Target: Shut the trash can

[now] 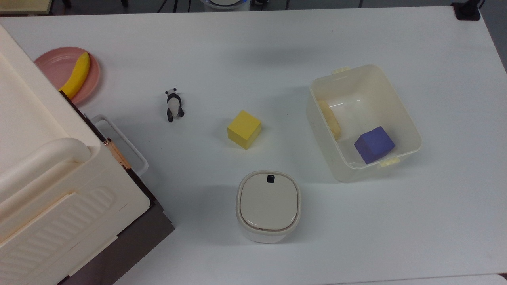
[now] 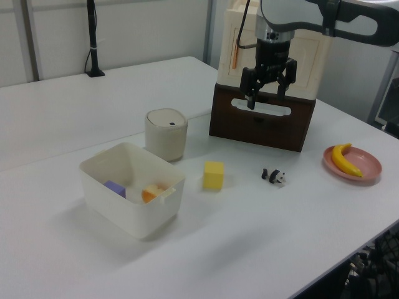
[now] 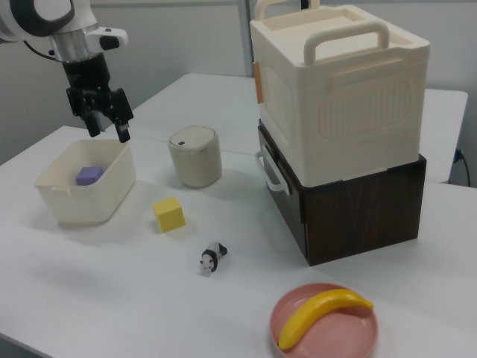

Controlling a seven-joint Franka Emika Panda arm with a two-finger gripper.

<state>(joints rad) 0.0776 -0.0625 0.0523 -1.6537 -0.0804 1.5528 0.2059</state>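
Observation:
The trash can (image 1: 269,206) is a small cream-white bin near the table's front edge in the top view. Its flat lid lies down flush, with the black button (image 1: 271,179) on top. It also stands left of centre in the left view (image 2: 166,132) and in the right view (image 3: 194,155). My gripper (image 2: 264,98) hangs open and empty high above the table, well to the left view's right of the can and in front of the stacked boxes. In the right view the gripper (image 3: 108,133) hovers over the tub's far edge.
A yellow cube (image 1: 244,129) sits just beyond the can. A translucent tub (image 1: 408,122) holds a purple cube (image 1: 374,144). A panda figure (image 1: 174,105) and a pink plate (image 1: 55,63) with a banana (image 1: 76,76) lie at the top view's left. A cream ribbed box (image 3: 339,97) tops a brown box.

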